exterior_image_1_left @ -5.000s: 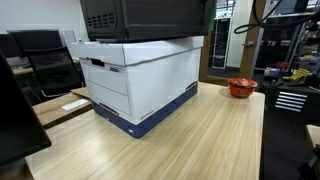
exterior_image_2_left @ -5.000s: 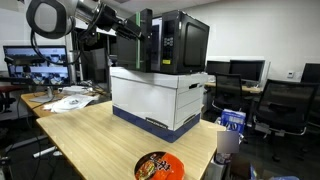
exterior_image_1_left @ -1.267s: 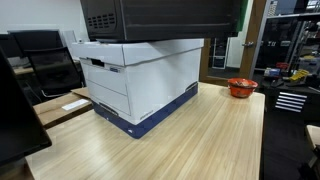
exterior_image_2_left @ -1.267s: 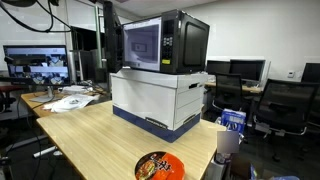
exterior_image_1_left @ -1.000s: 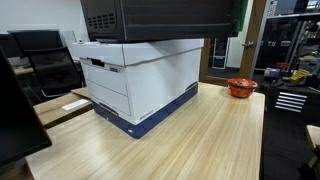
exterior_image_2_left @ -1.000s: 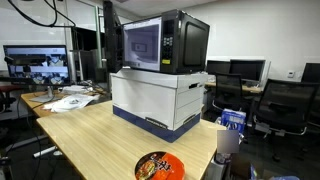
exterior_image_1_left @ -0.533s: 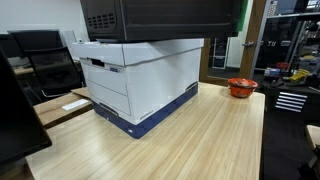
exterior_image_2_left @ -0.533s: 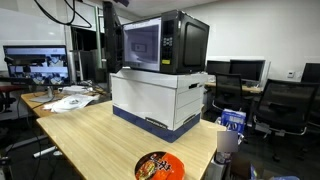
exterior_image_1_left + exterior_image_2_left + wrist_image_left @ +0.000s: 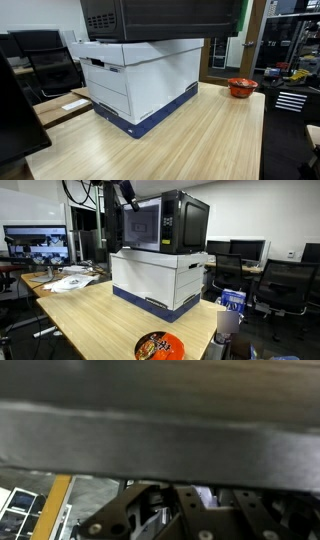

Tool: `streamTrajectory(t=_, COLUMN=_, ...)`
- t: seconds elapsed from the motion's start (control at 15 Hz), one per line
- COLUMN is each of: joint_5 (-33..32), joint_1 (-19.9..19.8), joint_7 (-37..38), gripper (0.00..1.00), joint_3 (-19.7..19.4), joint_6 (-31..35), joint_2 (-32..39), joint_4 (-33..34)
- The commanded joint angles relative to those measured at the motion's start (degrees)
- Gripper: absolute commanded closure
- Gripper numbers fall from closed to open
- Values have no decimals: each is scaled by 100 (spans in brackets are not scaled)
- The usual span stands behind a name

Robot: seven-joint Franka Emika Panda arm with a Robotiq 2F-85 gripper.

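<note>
My claw (image 9: 129, 200) had just dropped to the microwave door (image 9: 141, 225) beneath it; I couldn't tell whether it pinched the top edge.

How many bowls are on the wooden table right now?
1. A red bowl sits near one end of the table, apart from the white box that carries the microwave. Another could be hidden behind the box.

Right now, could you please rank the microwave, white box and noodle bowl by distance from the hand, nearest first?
In an exterior view, from the hand:
1. microwave, right beside it, up top.
2. white box, under the microwave.
3. noodle bowl, lowest, in the foreground.
</note>
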Motion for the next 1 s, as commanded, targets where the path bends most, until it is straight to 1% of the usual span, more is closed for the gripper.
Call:
streamTrajectory(t=0.0, joint_5=191, joint_1=1269, joint_7=-410, gripper=98, joint_3=-997, joint_6=-1085, joint_2=671, joint_4=818)
streamTrajectory(t=0.13, joint_5=394, joint_1=1907, joint_7=-636, gripper=100, joint_3=-1548, joint_6=-1796, joint_2=902, joint_4=1212)
streamTrajectory(t=0.33, joint_5=731, joint_1=2471, joint_7=-1004, gripper=100, joint_3=-2091, joint_6=-2877, joint_2=1182, joint_4=1736)
streamTrajectory(t=0.47, joint_5=897, joint_1=2673, joint_7=-1224, gripper=100, joint_3=-2309, joint_6=-3592, joint_2=1343, joint_4=2045)
streamTrajectory(t=0.67, joint_5=1080, joint_1=2860, joint_7=-1572, gripper=100, joint_3=-2515, joint_6=-4658, joint_2=1578, joint_4=2492)
streamTrajectory(t=0.8, joint_5=1205, joint_1=2947, joint_7=-1801, gripper=100, joint_3=-2598, joint_6=-5107, joint_2=1634, joint_4=2659)
streamTrajectory(t=0.93, joint_5=1337, joint_1=3015, joint_7=-1989, gripper=100, joint_3=-2635, joint_6=-5207, joint_2=1551, joint_4=2639)
